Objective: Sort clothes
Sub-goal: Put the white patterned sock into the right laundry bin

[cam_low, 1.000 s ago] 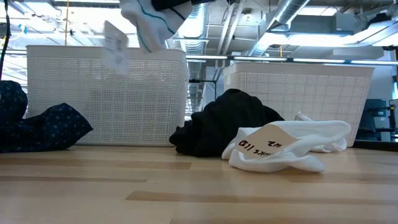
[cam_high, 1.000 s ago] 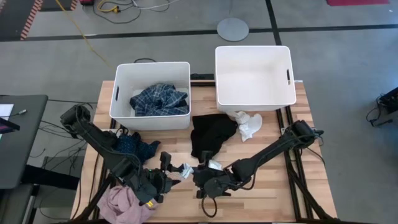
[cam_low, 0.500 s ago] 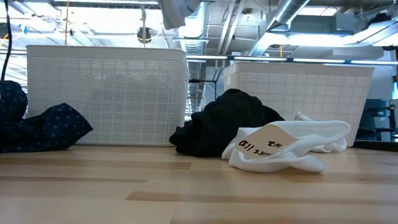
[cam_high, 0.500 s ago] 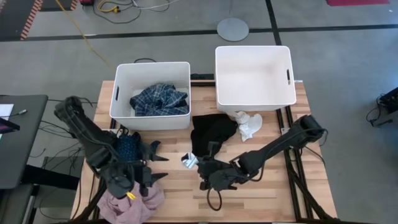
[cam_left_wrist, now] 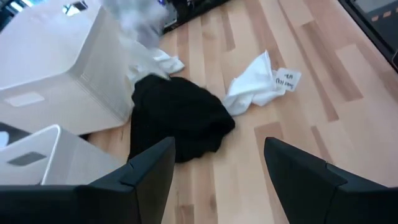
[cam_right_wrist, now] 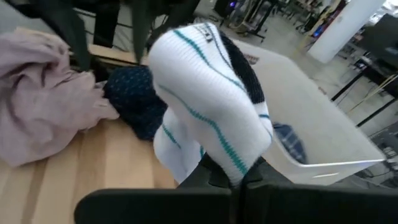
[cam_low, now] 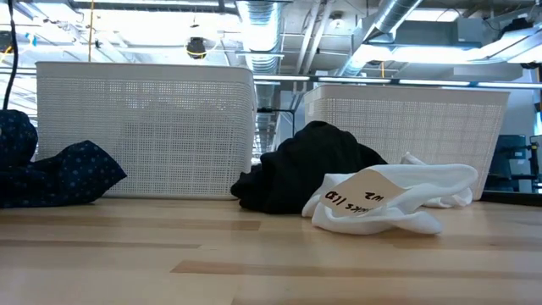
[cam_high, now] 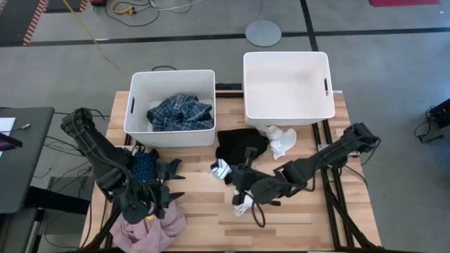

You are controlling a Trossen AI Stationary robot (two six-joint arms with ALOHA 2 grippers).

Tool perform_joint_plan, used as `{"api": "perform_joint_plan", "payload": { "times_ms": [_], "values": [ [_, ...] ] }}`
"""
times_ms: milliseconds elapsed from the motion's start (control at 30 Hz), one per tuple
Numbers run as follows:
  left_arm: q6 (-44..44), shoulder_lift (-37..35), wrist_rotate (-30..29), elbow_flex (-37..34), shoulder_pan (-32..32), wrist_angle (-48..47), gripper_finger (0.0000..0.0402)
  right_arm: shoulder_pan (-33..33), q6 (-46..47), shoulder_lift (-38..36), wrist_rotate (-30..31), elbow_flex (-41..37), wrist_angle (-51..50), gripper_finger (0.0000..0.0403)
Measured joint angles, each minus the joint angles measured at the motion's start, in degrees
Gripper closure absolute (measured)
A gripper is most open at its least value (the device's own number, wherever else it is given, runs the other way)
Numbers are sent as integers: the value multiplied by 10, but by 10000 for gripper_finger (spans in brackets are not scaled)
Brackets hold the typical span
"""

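My right gripper (cam_high: 229, 175) hangs above the table's middle, shut on a white sock (cam_high: 219, 169) with teal stripes and a dark patch (cam_right_wrist: 245, 68). At the near left my left gripper (cam_high: 172, 188) stands open and holds nothing, between the navy patterned garment (cam_high: 151, 167) and the pink garment (cam_high: 148, 228), both lying on the table. A black garment (cam_high: 239, 146) and a tagged white sock (cam_high: 281, 140) lie heaped before the bins. The blue plaid garment (cam_high: 179, 112) lies in the left bin (cam_high: 137, 91). Neither gripper shows in the low view. My right gripper pinches a bunched, folded part of the sock (cam_right_wrist: 231, 167) between its two shut fingers. The fingers come from the table's right, nearly level. The sock is lifted clear of the table and bulges out beyond the fingertips.
The right bin (cam_high: 247, 84) stands at the far right with nothing showing in it. Bare wood lies along the near edge, in front of the black garment (cam_low: 313, 165) and the tagged sock (cam_low: 389, 199). A dark side table (cam_high: 21, 154) stands left of the workbench.
Both grippers were at the striped sock over the near middle. My left gripper has drawn back toward the table's left edge without it. My right gripper has risen and gone toward the far edge with the sock, which has left the top of the low view.
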Motion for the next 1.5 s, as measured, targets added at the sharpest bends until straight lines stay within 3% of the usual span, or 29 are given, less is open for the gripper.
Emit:
{"api": "perform_joint_plan", "payload": {
  "times_ms": [500, 733, 1300, 1500],
  "values": [
    [-41, 0, 0, 0, -29, -17, 158, -56, -69, -83, 14, 0, -1, 402],
    [-55, 0, 15, 0, -31, -19, 158, -110, -63, -113, 44, 0, -60, 402],
    [-76, 7, 23, -1, -31, -28, 158, -286, 155, -137, 55, 0, -341, 402],
    [-86, 7, 32, -1, -31, -28, 159, -346, 195, -137, 50, 0, -387, 402]
  ]
}}
